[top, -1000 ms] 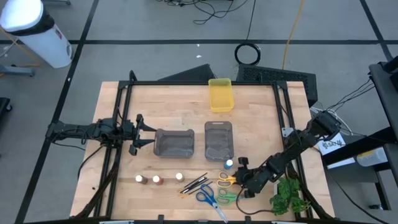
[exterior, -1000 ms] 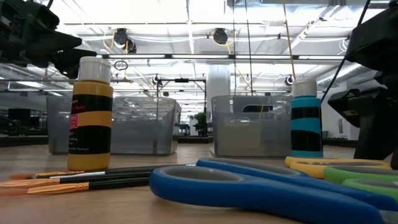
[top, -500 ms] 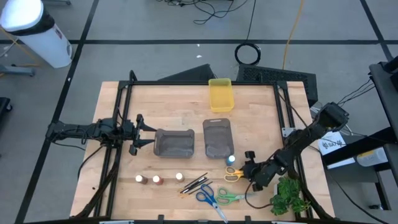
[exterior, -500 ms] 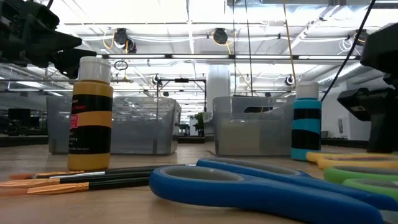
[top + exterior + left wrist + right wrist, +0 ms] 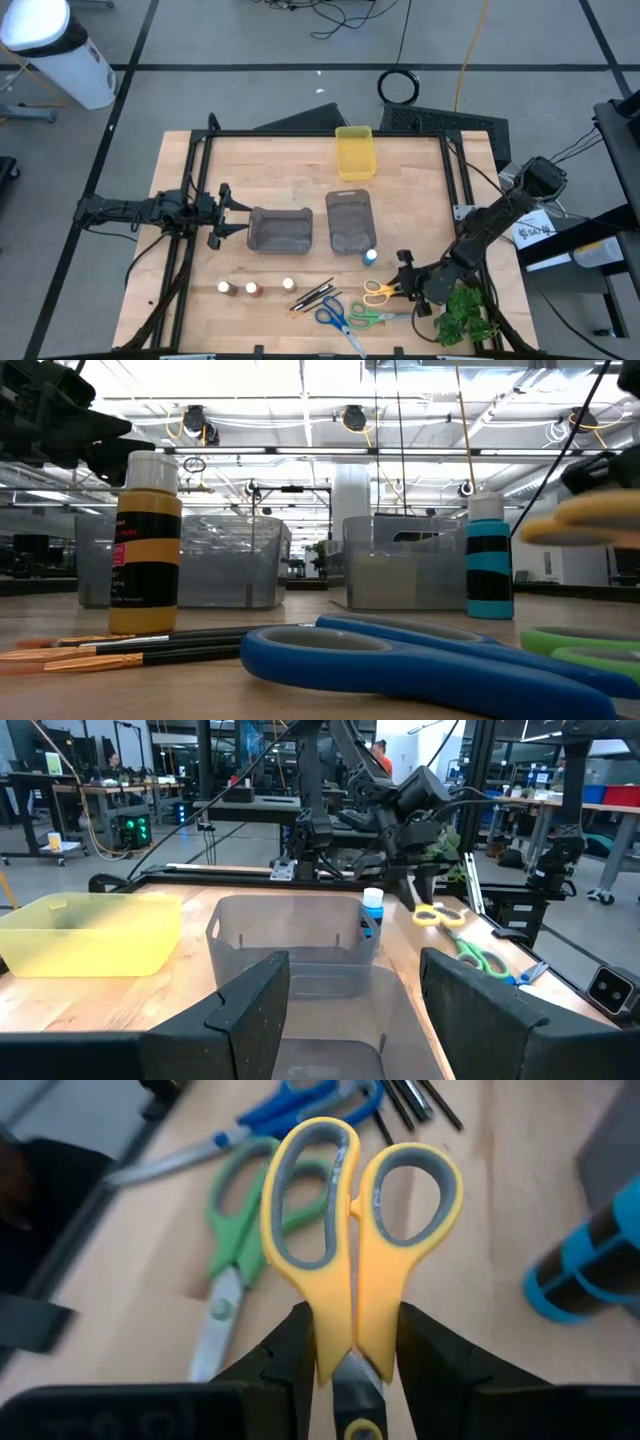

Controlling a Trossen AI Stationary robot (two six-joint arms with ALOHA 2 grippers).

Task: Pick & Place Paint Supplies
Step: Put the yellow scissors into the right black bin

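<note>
My right gripper [image 5: 405,287] is shut on the yellow-handled scissors [image 5: 378,292] near the table's front right, and they show raised in the low view [image 5: 585,520]. The green scissors [image 5: 365,318], the blue scissors [image 5: 335,320] and the dark brushes [image 5: 312,294] lie flat on the table. A blue pot [image 5: 370,256] stands upright by the right grey bin [image 5: 351,222]. Three small pots [image 5: 250,289] stand in a row at the front left. My left gripper [image 5: 235,215] is open and empty beside the left grey bin [image 5: 280,230]. My right gripper pinches the yellow scissors between its two fingers [image 5: 290,1355] just behind the handle loops, at the shank near the pivot [image 5: 345,1345]. The fingers come from the table's right, slanting down, and lie along the scissors. The handle loops [image 5: 310,1190] stick out ahead, the blades are hidden between the fingers, and the scissors are lifted clear.
A yellow bin [image 5: 354,152] stands at the far middle. A leafy green sprig [image 5: 460,315] lies at the front right corner, right beside my right arm. In the left wrist view the left grey bin [image 5: 290,935] is straight ahead.
My right gripper has lifted the yellow scissors off the table, where they lay a second ago, and has drawn them a little toward the table's right edge. They now hang clear above the green scissors' end.
</note>
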